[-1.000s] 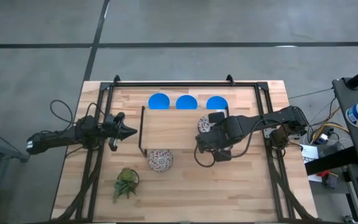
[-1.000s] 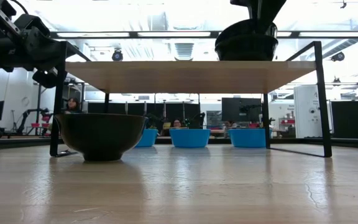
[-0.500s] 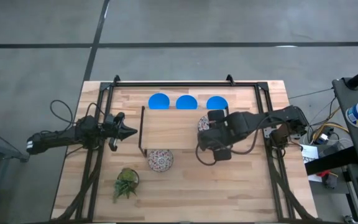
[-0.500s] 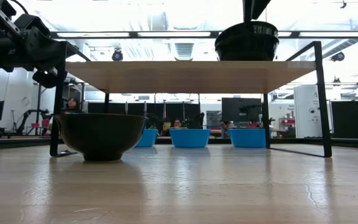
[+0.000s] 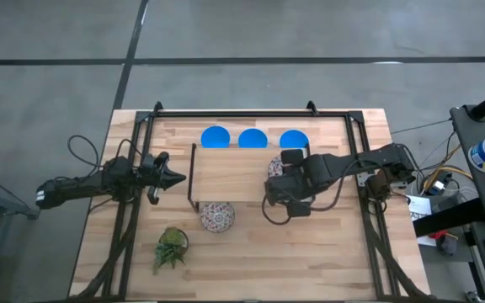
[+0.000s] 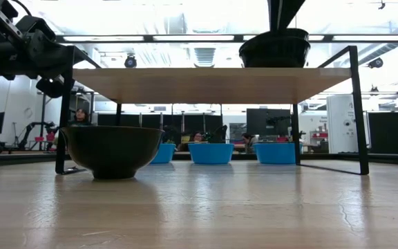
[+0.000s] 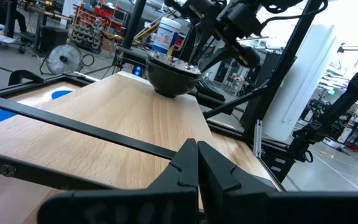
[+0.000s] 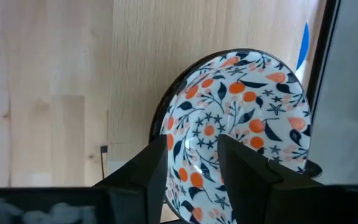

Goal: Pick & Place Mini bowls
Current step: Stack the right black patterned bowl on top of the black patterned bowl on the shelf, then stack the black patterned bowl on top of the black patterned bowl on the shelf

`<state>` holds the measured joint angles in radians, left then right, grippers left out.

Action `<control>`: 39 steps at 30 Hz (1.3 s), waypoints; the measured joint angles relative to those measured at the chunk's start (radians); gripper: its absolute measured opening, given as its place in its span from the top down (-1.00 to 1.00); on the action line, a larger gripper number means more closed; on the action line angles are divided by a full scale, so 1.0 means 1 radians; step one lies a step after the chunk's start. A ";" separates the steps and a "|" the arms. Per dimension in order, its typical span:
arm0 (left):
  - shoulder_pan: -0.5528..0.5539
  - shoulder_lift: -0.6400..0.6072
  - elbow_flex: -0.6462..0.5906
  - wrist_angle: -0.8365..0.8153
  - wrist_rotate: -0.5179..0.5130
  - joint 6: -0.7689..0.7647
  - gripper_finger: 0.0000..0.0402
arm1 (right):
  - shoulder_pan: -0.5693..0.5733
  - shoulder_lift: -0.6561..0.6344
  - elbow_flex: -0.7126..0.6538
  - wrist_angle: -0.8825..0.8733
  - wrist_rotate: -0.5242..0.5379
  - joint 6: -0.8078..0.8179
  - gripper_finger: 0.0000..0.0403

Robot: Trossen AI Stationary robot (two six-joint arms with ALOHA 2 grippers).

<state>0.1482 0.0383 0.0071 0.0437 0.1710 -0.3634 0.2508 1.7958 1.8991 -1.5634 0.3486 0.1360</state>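
A patterned mini bowl (image 8: 247,106) stands on its foot at the right end of the raised wooden shelf (image 5: 234,172); it also shows in the low view (image 6: 275,50) and the left wrist view (image 7: 173,78). My right gripper (image 8: 192,149) is open above it, pointing down, one finger over the bowl's inside and one at its rim. A second patterned bowl (image 5: 217,216) rests on the table before the shelf. Three blue bowls (image 5: 253,138) stand in a row behind the shelf. My left gripper (image 5: 171,178) is shut and empty, left of the shelf. My right gripper comes at the bowl on the shelf from above, astride its near rim (image 8: 160,134). One finger (image 8: 244,165) is over the inside and the other (image 8: 148,165) covers the rim. I cannot tell whether either touches the bowl.
A small green plant (image 5: 171,247) stands at the table's near left. The shelf's black legs (image 6: 356,111) and a black frame (image 5: 234,112) along the table's edges bound the working area. Bare wood lies in front of the shelf (image 5: 310,252).
My right gripper has shifted a little over the patterned bowl on the shelf. In the low view the bowl's rim shows slightly lower than before. The bowl stays on the shelf's right end.
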 joint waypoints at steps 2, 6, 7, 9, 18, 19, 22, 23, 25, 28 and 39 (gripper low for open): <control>0.000 0.000 0.000 0.000 0.000 0.000 1.00 | 0.000 0.000 -0.004 0.004 0.000 -0.001 0.33; 0.000 0.000 0.000 0.000 0.000 0.000 1.00 | 0.000 0.000 0.004 -0.003 0.028 0.000 0.33; 0.000 0.000 0.000 0.000 0.000 0.000 1.00 | 0.000 0.000 0.014 -0.005 0.034 0.006 0.33; 0.000 0.000 0.000 0.000 0.000 0.000 1.00 | 0.000 -0.002 0.040 -0.008 0.042 0.021 0.33; 0.000 0.000 0.000 0.000 0.000 0.000 1.00 | -0.002 -0.003 0.152 0.042 0.073 0.256 0.35; 0.000 0.000 0.000 0.000 0.000 0.000 1.00 | -0.002 -0.003 0.162 0.049 0.072 0.287 0.38; 0.000 0.000 0.000 0.001 0.000 -0.029 1.00 | 0.006 -0.003 0.195 0.064 0.066 0.360 0.53; 0.000 0.000 0.000 0.005 0.000 -0.075 1.00 | 0.011 -0.003 0.207 0.068 0.063 0.376 0.61; 0.000 0.000 0.000 0.013 0.001 -0.217 1.00 | 0.021 -0.003 0.231 0.100 0.046 0.389 0.80; 0.000 0.000 0.000 0.012 0.001 -0.405 1.00 | 0.038 -0.003 0.262 0.143 0.039 0.421 0.93; -0.001 0.000 0.015 0.025 0.037 -0.888 1.00 | 0.094 -0.003 0.258 0.164 0.066 0.552 0.96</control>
<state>0.1475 0.0383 0.0219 0.0685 0.2081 -1.2515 0.3449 1.7927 2.1573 -1.3997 0.4143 0.6879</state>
